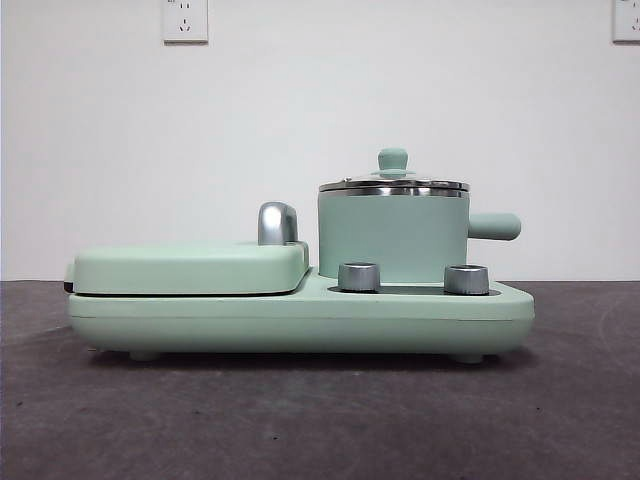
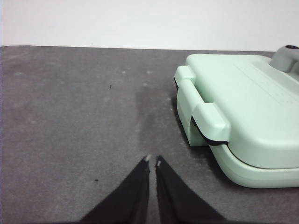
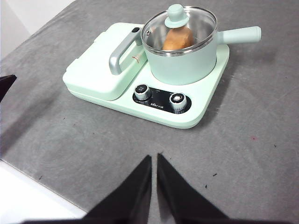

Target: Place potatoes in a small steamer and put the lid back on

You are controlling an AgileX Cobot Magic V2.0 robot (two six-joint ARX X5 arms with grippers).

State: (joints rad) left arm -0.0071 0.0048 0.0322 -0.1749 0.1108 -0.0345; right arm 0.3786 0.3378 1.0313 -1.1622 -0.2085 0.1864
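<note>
The small mint-green steamer (image 1: 392, 238) stands on the right of the appliance base, its handle pointing right. The glass lid (image 1: 393, 184) with a green knob sits on its rim. In the right wrist view the steamer (image 3: 184, 63) shows with the lid (image 3: 180, 25) on it, and a tan-brown potato (image 3: 178, 39) lies inside under the glass. My right gripper (image 3: 154, 157) is shut and empty, well back from the appliance over the grey table. My left gripper (image 2: 153, 161) is shut and empty, low over the table beside the griddle's end.
The flat mint-green griddle cover (image 1: 190, 268) with a steel handle (image 1: 277, 222) fills the left of the base. Two steel knobs (image 1: 359, 276) sit in front of the steamer. In the left wrist view the griddle (image 2: 243, 112) lies close by. A wall stands behind.
</note>
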